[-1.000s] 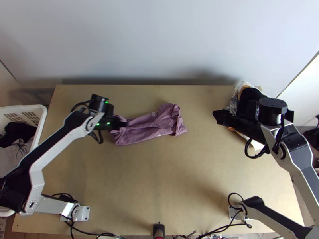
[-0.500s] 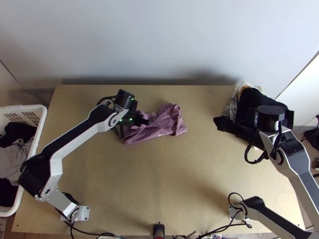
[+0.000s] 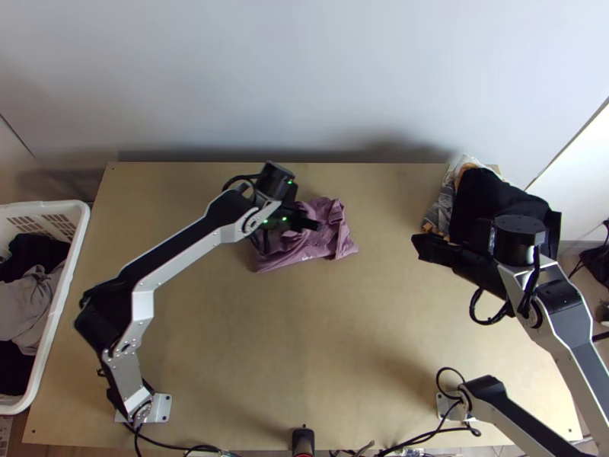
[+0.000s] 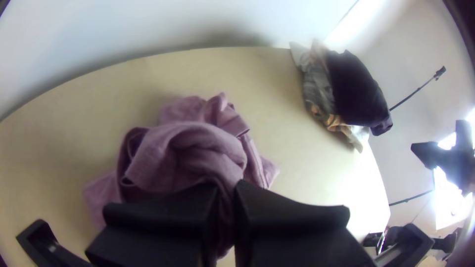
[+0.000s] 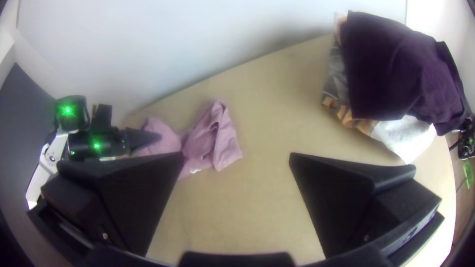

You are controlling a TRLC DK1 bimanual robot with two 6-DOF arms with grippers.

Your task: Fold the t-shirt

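T-shirt (image 3: pixel 326 243): your left gripper (image 4: pixel 227 187) has a gathered fold of it clamped between its fingers, and the rest lies rumpled beneath and just beyond their tips. From there its long axis runs roughly toward your right gripper (image 5: pixel 236 157), whose fingers are spread, well apart from the cloth. Your left is nearer, so I'd lay the fold rightward with it.
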